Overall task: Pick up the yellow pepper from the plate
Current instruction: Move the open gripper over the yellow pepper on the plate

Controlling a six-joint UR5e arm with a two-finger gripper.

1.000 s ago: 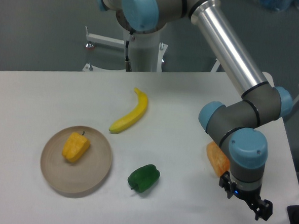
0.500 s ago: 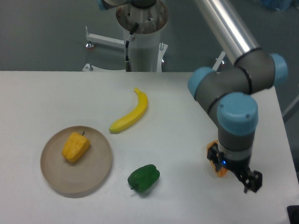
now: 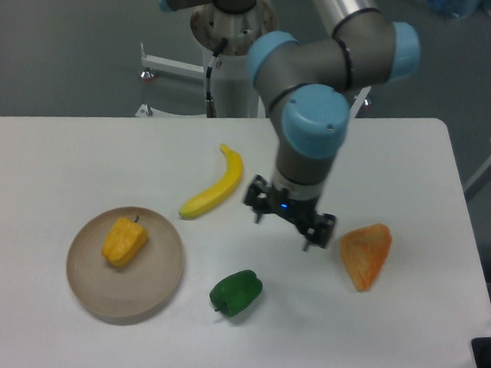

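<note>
While our gripper [image 3: 290,221] hangs spread and empty, well right of the pepper [image 3: 124,242] on the plate [image 3: 157,291], we risk grabbing the nearer banana [image 3: 213,186].

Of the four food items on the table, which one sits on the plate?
The yellow pepper. It alone rests on the beige plate; the banana, green pepper and orange wedge lie directly on the table.

A white table [image 3: 81,153] stands before a plain grey wall [image 3: 62,39], with a white metal frame [image 3: 173,67] behind.
</note>
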